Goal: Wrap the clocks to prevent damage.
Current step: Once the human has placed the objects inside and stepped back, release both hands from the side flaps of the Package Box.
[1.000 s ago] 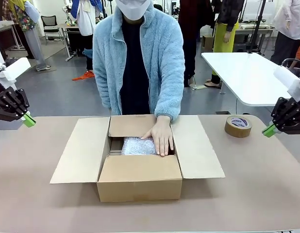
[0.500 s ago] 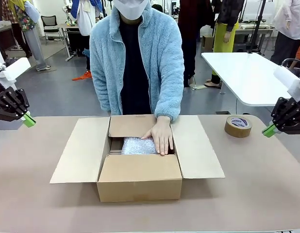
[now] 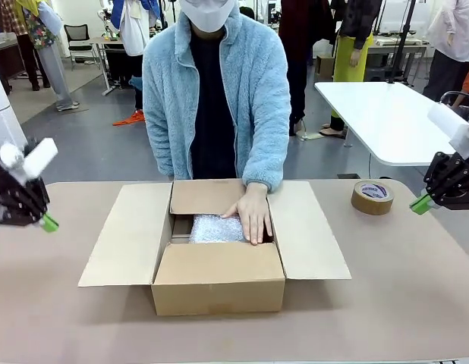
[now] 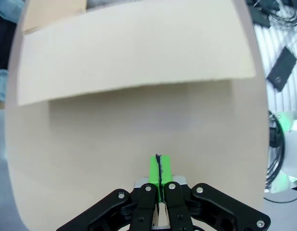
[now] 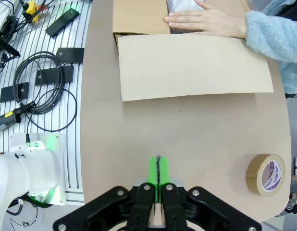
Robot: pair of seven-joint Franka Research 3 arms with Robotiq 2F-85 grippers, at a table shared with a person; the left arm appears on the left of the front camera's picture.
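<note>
An open cardboard box (image 3: 218, 284) stands mid-table. Inside it lies a bubble-wrapped bundle (image 3: 214, 228), and the person's hand (image 3: 253, 214) rests flat on its right side. No clock face shows; the clocks are hidden. My left gripper (image 3: 46, 223) hangs shut and empty over the table's left end, well clear of the box's left flap (image 3: 128, 235). In the left wrist view the left gripper (image 4: 159, 168) points at that flap (image 4: 134, 53). My right gripper (image 3: 419, 203) hovers shut and empty at the right edge. The right wrist view shows the right gripper (image 5: 158, 171), the right flap (image 5: 194, 67) and the hand (image 5: 206, 21).
A roll of brown packing tape (image 3: 372, 196) lies on the table (image 3: 386, 288) right of the box, near my right gripper; it also appears as the tape roll (image 5: 266, 174). Cables and small black devices (image 5: 38, 82) lie on a grille beyond the table edge.
My left arm has shifted: its gripper has dropped lower towards the table and the wrist has turned. The right arm, the box and the person's hand stay as they were.
</note>
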